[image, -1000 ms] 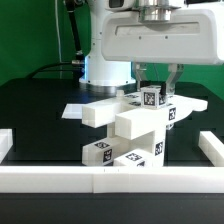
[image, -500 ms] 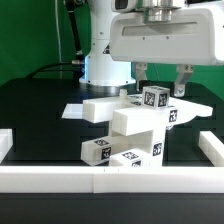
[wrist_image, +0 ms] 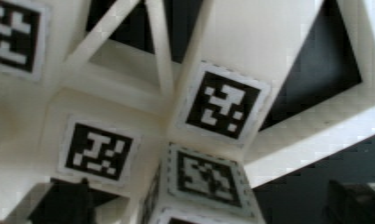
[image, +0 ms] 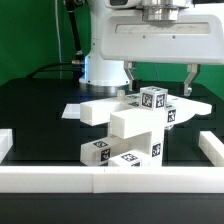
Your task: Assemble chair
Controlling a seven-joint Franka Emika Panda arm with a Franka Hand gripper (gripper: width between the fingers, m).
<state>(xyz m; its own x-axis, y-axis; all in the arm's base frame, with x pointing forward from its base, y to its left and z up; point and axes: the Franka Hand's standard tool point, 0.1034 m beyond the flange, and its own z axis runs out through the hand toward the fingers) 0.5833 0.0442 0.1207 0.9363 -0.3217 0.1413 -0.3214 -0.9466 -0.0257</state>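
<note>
Presently, the chair [image: 130, 130] stands as stacked matte-white tagged blocks; the gripper [image: 160, 82] straddles it, jaws wide apart.

A black table [image: 40, 110] carries everything. At its centre stands the chair [image: 125, 130], a cluster of white tagged blocks. The marker board [image: 76, 108] lies flat at ten o'clock of it. A white border rail [image: 60, 178] runs along six o'clock.
</note>
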